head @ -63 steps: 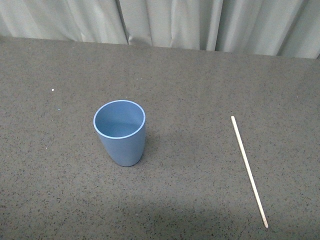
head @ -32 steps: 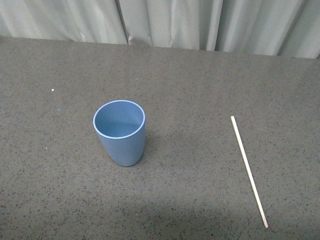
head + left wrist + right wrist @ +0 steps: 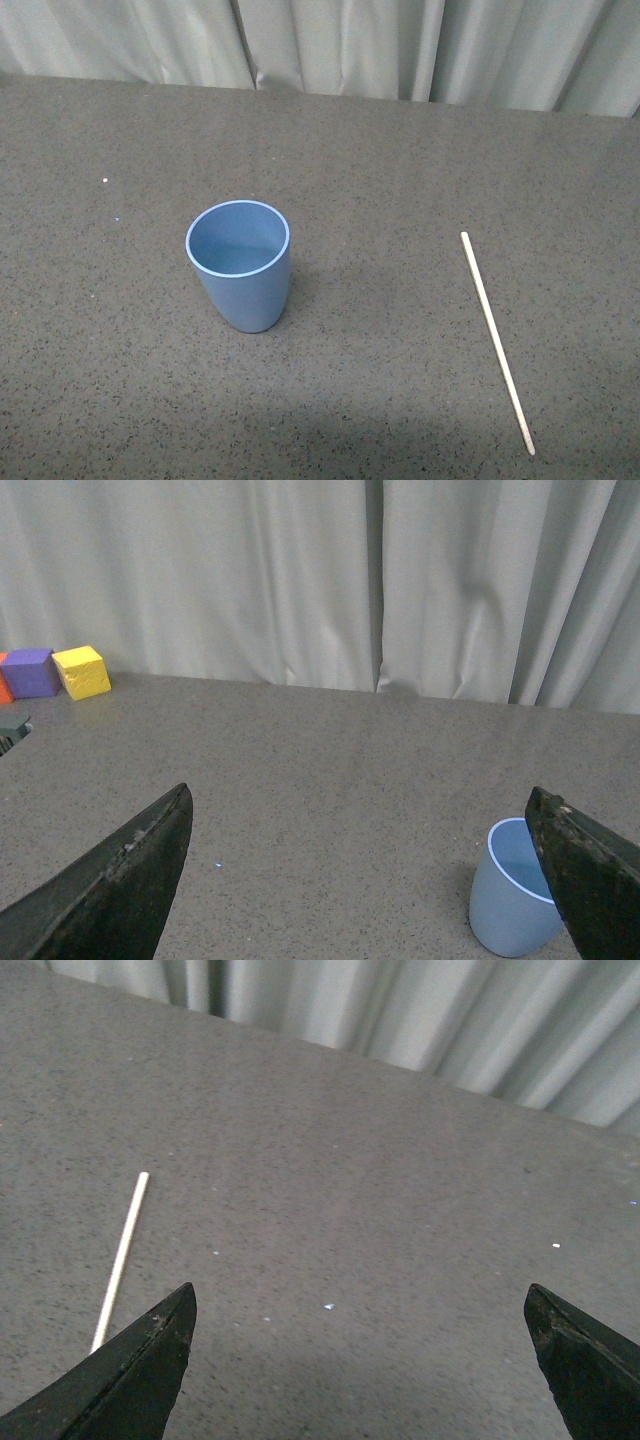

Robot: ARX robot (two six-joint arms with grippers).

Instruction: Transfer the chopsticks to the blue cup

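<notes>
The blue cup (image 3: pixel 239 264) stands upright and empty on the dark grey table, left of centre in the front view. The single pale chopstick (image 3: pixel 496 340) lies flat on the table to the right, well apart from the cup. Neither arm shows in the front view. My left gripper (image 3: pixel 360 880) is open and empty, with the cup (image 3: pixel 512 890) partly behind one of its fingers. My right gripper (image 3: pixel 360 1360) is open and empty above the bare table, and the chopstick (image 3: pixel 121 1257) lies just beyond one of its fingers.
The speckled grey table (image 3: pixel 400 170) runs back to a pale curtain (image 3: pixel 340 45). In the left wrist view a yellow block (image 3: pixel 82 671) and a purple block (image 3: pixel 30 670) sit far off near the curtain.
</notes>
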